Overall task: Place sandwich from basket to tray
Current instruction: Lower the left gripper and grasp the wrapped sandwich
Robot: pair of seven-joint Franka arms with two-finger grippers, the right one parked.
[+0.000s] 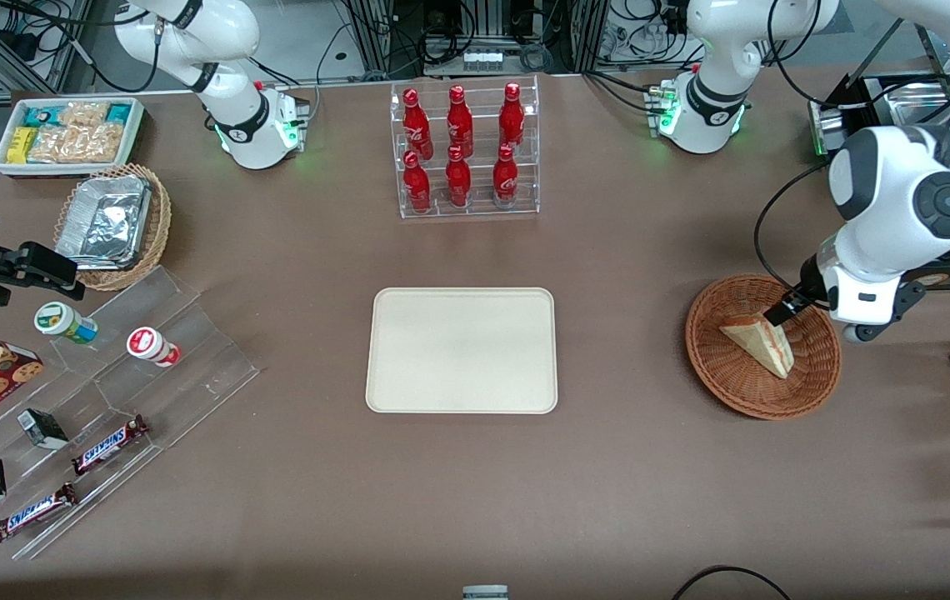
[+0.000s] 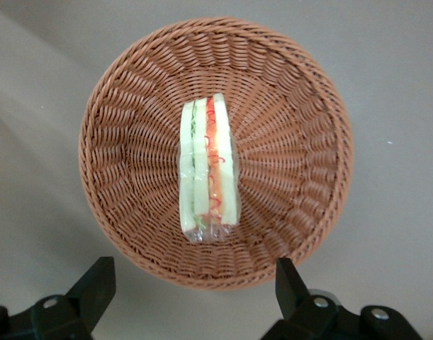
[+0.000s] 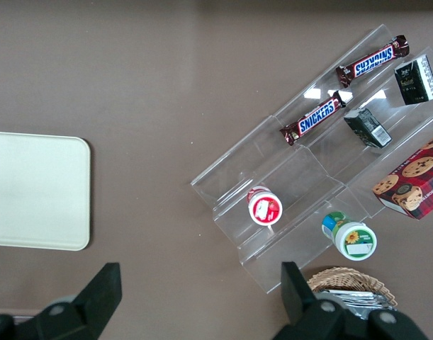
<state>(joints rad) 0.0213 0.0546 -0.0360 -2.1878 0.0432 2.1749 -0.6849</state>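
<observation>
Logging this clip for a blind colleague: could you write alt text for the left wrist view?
A wrapped sandwich stands on edge in the middle of a round reddish-brown wicker basket on a brown table, its red and green filling stripes facing the camera. The left arm's pincer hovers above the basket's rim, open, its two dark fingers spread wide and touching nothing.
</observation>
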